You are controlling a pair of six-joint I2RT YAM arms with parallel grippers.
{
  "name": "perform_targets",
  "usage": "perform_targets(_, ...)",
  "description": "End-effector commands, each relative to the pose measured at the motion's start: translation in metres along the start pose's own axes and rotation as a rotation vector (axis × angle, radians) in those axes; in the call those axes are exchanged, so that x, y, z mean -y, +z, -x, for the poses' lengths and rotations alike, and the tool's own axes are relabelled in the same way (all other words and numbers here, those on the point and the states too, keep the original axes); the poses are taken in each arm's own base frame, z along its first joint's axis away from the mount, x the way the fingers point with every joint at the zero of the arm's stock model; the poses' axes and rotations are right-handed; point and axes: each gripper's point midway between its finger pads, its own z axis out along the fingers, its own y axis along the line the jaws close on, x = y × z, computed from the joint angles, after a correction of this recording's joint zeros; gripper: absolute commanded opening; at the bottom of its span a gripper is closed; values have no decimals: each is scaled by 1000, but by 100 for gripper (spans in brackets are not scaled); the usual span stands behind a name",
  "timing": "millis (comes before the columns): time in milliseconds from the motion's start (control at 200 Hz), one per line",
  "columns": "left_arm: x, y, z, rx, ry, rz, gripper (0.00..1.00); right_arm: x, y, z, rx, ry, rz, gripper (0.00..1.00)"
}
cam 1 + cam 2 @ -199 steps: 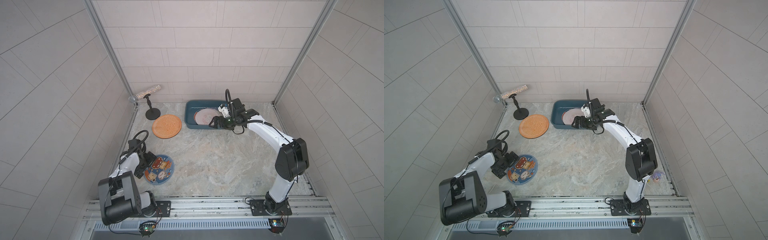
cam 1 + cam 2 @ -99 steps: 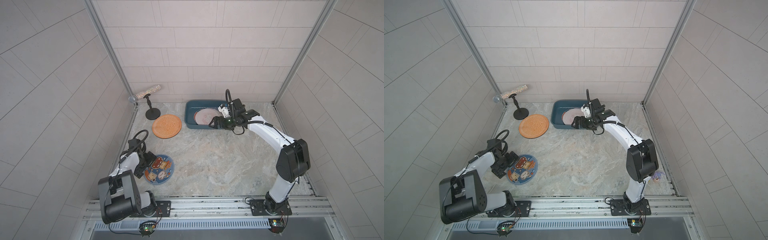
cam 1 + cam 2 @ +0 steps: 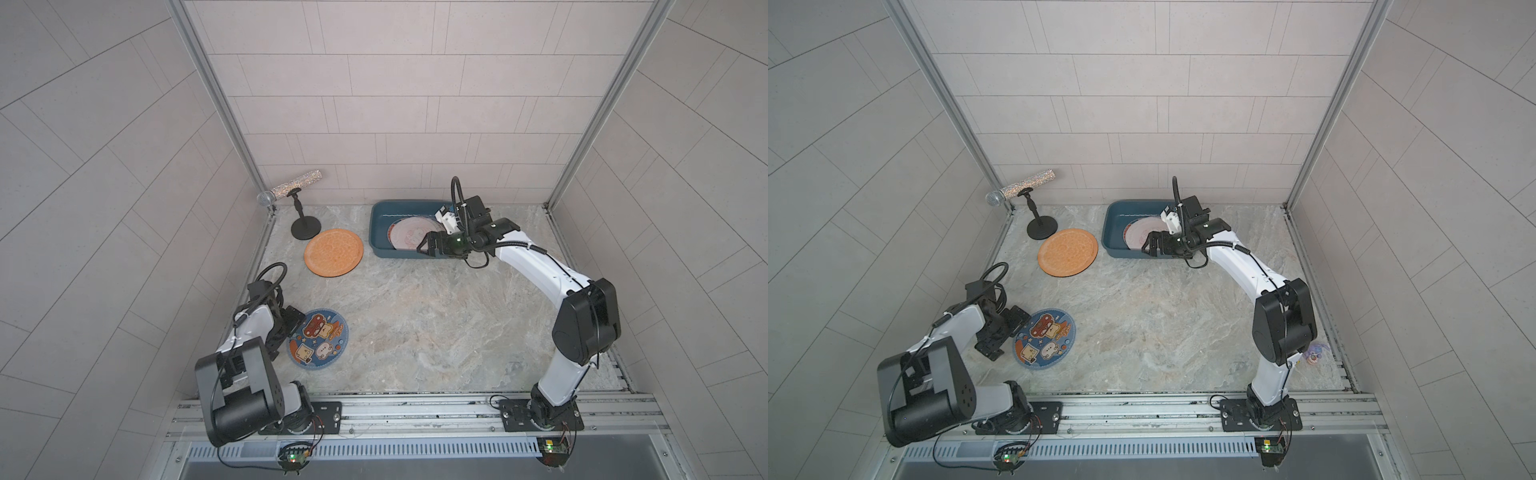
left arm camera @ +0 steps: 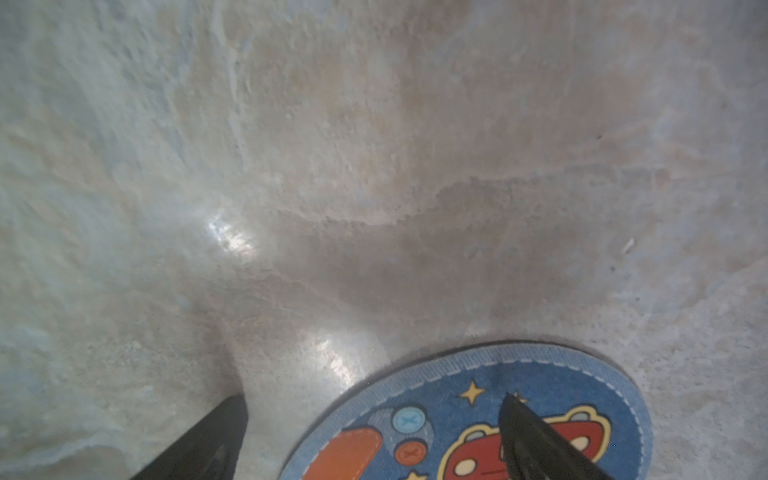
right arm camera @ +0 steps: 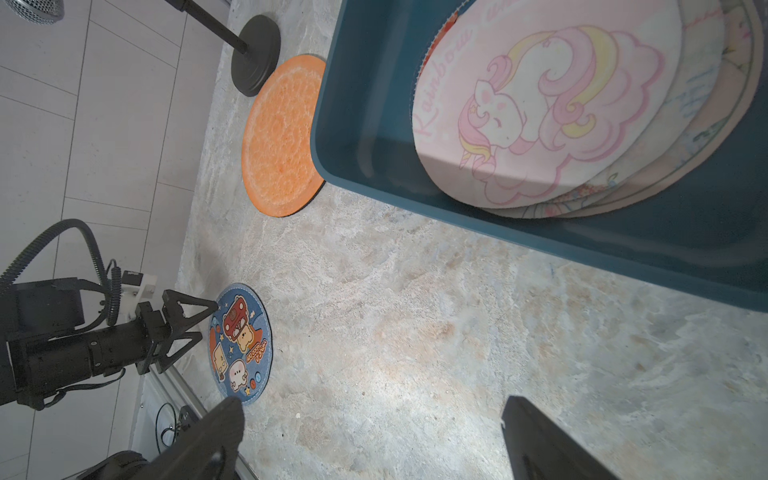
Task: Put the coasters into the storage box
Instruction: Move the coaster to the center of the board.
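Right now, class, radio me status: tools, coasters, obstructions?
Left tool open at edge of blue coaster; right tool open near storage box. Also outside: orange coaster. Microphone stand base beside it.

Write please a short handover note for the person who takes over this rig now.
Left gripper: open, empty, one finger over the edge of the blue coaster on the table.
Right gripper: open, empty, by the storage box.
Done: several coasters lie stacked in the box, pink unicorn coaster on top.
Left to do: the blue coaster and the orange coaster, both outside the box.
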Motion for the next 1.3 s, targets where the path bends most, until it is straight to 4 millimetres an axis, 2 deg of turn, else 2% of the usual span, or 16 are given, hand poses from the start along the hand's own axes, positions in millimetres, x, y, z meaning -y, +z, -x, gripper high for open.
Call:
perform_targets(0, -1, 16, -19, -89, -6, -21, 100, -10, -7, 2, 9, -34, 19, 100)
perform_targets(205, 16, 20, -39, -151, 59, -66, 100, -10, -7, 0, 5, -33, 20, 100)
perform_targets(510, 28, 29, -73, -232, 96, -113, 100, -6, -4, -8, -9, -21, 18, 100)
perform_targets(846, 39, 26, -100, -274, 157, -150, 100, -5, 10, -33, -59, -16, 14, 100)
perform_targets(1296, 55, 24, -132, -358, 234, -181, 100, -22, 34, -63, -130, -41, 27, 100)
